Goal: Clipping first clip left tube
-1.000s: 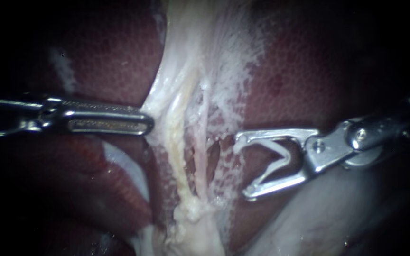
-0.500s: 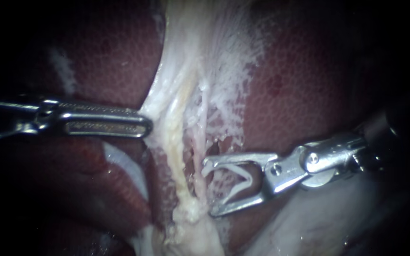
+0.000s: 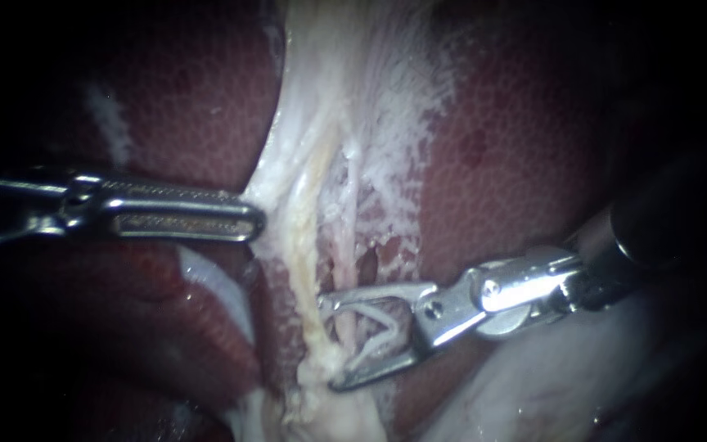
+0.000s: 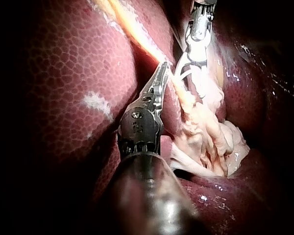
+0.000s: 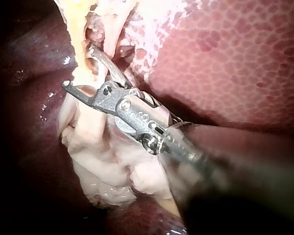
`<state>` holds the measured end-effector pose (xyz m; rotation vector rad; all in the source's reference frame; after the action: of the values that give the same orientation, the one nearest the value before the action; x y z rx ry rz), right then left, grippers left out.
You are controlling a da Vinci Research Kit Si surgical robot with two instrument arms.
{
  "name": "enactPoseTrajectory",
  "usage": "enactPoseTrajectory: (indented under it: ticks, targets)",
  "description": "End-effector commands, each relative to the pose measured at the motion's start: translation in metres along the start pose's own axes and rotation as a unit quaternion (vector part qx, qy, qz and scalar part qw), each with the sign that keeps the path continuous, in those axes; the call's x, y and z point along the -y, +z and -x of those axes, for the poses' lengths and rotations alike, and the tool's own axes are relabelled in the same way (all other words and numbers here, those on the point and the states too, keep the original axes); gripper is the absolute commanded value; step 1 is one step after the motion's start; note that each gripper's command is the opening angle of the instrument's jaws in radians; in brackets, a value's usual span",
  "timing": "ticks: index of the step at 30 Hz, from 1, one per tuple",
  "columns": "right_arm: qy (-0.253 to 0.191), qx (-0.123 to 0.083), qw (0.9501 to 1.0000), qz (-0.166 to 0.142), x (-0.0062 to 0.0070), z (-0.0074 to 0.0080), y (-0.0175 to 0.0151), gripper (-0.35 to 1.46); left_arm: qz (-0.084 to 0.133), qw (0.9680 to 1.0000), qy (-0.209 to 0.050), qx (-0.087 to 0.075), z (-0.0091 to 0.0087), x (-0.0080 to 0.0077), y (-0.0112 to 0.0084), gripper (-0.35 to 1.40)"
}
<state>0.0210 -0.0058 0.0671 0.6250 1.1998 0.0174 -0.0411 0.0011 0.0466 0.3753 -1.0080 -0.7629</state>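
Now our right instrument (image 3: 330, 342) has advanced across the liver (image 3: 493, 164): its jaws, apart around an open clip (image 3: 372, 325), seemingly straddle the left tube (image 3: 308, 266), awaiting closure; left instrument (image 3: 247, 214) jaws clamp tissue (image 3: 270, 190)

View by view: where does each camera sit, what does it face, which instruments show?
Endoscope: close over the liver; left instrument enters left, right instrument right, holding a clip.
Left wrist: on left arm, along its shaft; right instrument ahead.
Right wrist: on right arm, along its shaft toward its jaws.
Shared: all show the right instrument.
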Motion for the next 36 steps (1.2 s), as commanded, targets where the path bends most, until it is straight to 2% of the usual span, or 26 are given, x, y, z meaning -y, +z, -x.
enactPoseTrajectory:
  ticks: [1,5,18,36]
  targets:
    - [0.001,0.0,1.0,-0.002,0.0001,-0.0001,0.0,0.6,0.0,1.0,0.0,0.0,0.0,0.0,0.0,-0.35]
    - [0.004,0.0,1.0,-0.002,0.0003,-0.0005,0.0004,0.6,0.0,1.0,0.0,0.0,0.0,0.0,0.0001,-0.35]
    - [0.007,0.0,1.0,-0.005,-0.0002,-0.0015,0.0026,0.59,0.0,1.0,0.0,0.0,0.0001,0.0,0.0002,-0.35]
    - [0.012,-0.002,0.9995,-0.029,-0.0004,-0.0028,0.0045,0.59,0.001,1.0,0.0,0.0,0.0001,0.0001,0.0003,-0.35]
